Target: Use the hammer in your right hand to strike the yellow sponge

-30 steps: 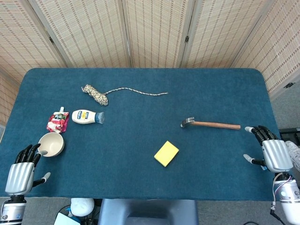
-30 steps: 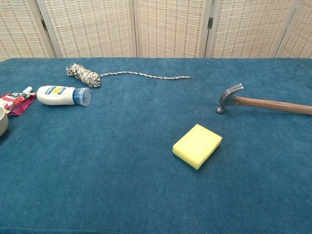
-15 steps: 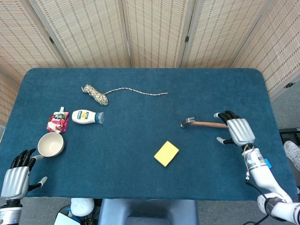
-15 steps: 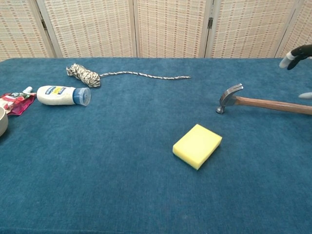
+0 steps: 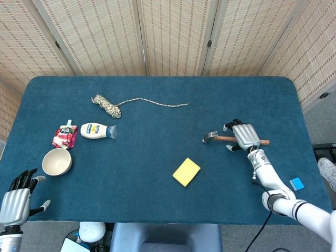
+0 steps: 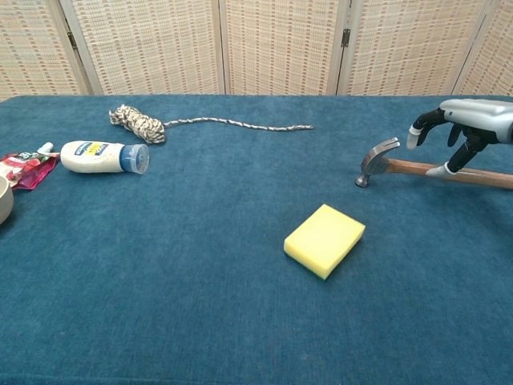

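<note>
The yellow sponge [image 5: 186,171] [image 6: 325,240] lies flat near the table's front middle. The hammer [image 5: 214,137] [image 6: 401,166] lies on the blue cloth to its right, metal head towards the middle and wooden handle pointing right. My right hand [image 5: 243,136] [image 6: 467,123] hovers over the middle of the handle with its fingers spread and arched downward, not closed around the wood. My left hand [image 5: 16,202] hangs at the table's front left corner, fingers apart and empty; the chest view does not show it.
A coiled rope [image 5: 107,105] [image 6: 140,123] with a long loose tail lies at the back left. A white squeeze bottle [image 5: 97,130] [image 6: 100,156], a red pouch [image 5: 64,136] and a white bowl [image 5: 56,161] sit along the left side.
My right hand has moved left from the table's right edge and now sits over the hammer handle. My left hand has slipped back towards the front edge.
</note>
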Robot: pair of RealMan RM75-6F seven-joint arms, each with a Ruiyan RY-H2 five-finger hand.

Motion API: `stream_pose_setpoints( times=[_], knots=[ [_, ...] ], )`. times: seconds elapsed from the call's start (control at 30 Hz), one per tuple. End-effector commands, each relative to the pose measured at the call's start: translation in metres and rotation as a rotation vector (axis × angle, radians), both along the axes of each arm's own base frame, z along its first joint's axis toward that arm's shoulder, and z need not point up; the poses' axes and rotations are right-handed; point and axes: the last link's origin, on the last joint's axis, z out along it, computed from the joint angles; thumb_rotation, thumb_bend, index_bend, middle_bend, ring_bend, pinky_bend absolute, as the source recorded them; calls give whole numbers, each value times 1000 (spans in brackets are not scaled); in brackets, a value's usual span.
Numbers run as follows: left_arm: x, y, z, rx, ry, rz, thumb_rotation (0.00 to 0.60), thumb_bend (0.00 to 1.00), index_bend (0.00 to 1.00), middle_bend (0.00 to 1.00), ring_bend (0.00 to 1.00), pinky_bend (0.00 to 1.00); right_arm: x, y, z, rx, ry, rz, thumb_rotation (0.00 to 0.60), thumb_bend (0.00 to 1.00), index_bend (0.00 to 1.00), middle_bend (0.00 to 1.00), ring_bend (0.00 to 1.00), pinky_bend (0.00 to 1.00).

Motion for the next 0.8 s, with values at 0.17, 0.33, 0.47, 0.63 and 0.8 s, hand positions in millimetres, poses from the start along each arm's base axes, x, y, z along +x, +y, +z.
stream_pose_setpoints(
  times=[0.17, 0.33, 0.47, 0.63, 0.8],
  knots=[
    [1, 3, -2, -2, -3, -3, 600, 210, 308, 143, 109, 169, -4, -9, -21, 28, 1, -28, 600, 376, 303, 335, 159, 293],
    [0, 2, -1, 0, 0, 4, 600, 210, 307, 144, 109, 169, -6, -10, -30, 41, -3, -35, 600, 426, 329, 362, 159, 293],
    [-2, 2, 0, 2, 0, 10, 600, 210, 305, 144, 109, 169, -8, -10, -35, 49, -8, -39, 600, 461, 348, 376, 159, 293],
    [-2, 1, -1, 0, -2, 13, 600, 210, 302, 144, 109, 169, -9, -10, -39, 54, -20, -45, 600, 523, 373, 396, 160, 293],
    [-3, 2, -2, -1, -1, 15, 600, 210, 300, 144, 109, 169, -9, -10, -41, 58, -29, -45, 600, 548, 390, 410, 172, 293]
  ],
)
